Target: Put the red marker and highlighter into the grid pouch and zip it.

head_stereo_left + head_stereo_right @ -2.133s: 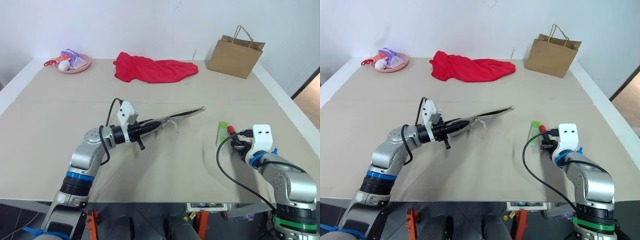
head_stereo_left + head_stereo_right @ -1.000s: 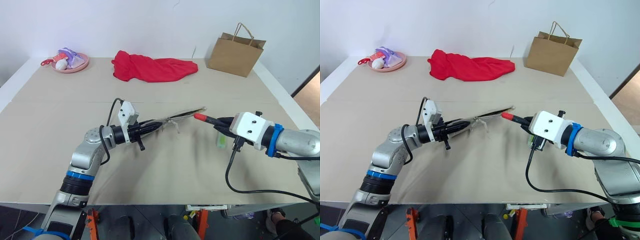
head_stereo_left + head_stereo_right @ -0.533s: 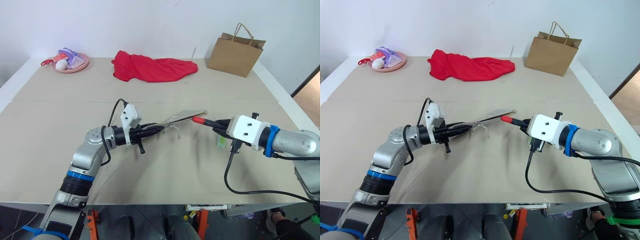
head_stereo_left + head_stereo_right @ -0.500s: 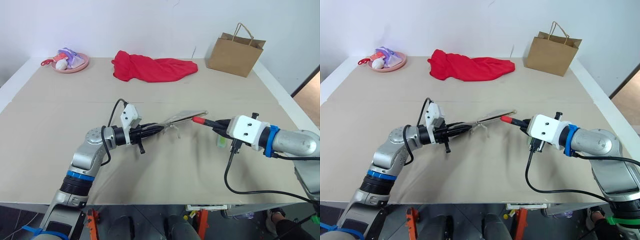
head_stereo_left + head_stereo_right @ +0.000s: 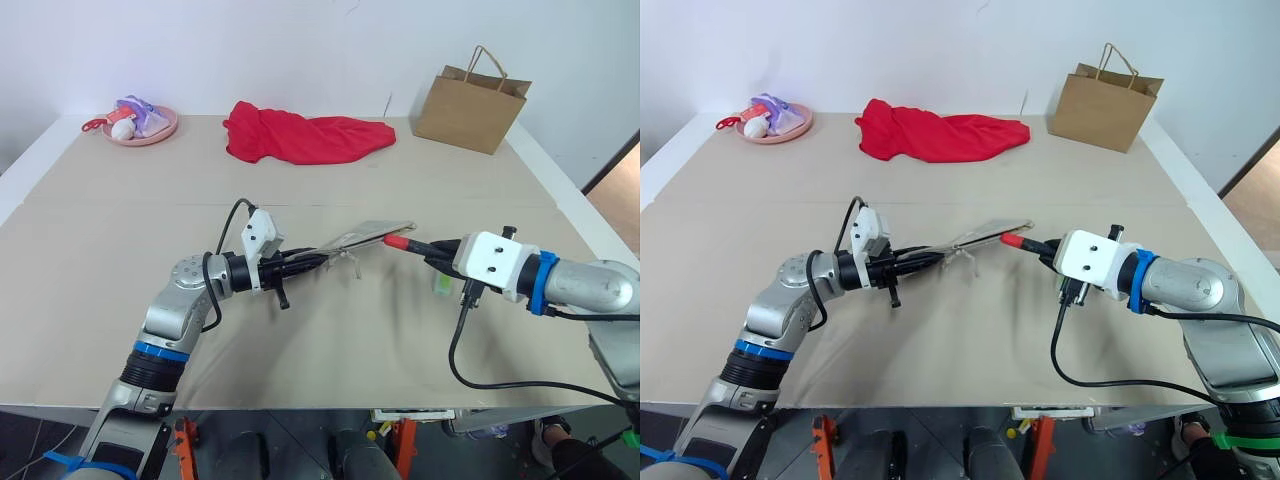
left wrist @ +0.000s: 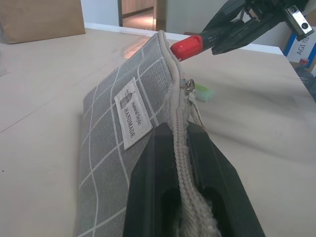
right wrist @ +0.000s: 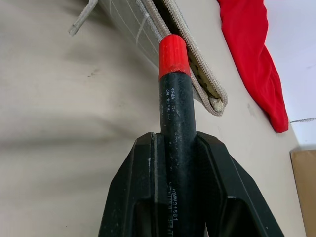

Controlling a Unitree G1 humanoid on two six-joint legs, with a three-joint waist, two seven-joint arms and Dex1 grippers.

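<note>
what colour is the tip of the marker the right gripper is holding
Red: the red marker has a red tip on a black barrel, clearest in the right wrist view.

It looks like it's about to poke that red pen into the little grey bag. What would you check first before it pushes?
1. Right gripper shut on the red marker: ok.
2. Left gripper shut on the zipper edge of the grid pouch, holding it off the table: ok.
3. Pouch mouth open by the marker's tip, right wrist view: ok.
4. Red tip lined up with that opening: ok, it sits at the mouth's edge.
5. Opening wide enough: cannot tell.
6. Highlighter waiting on the table: ok.
</note>
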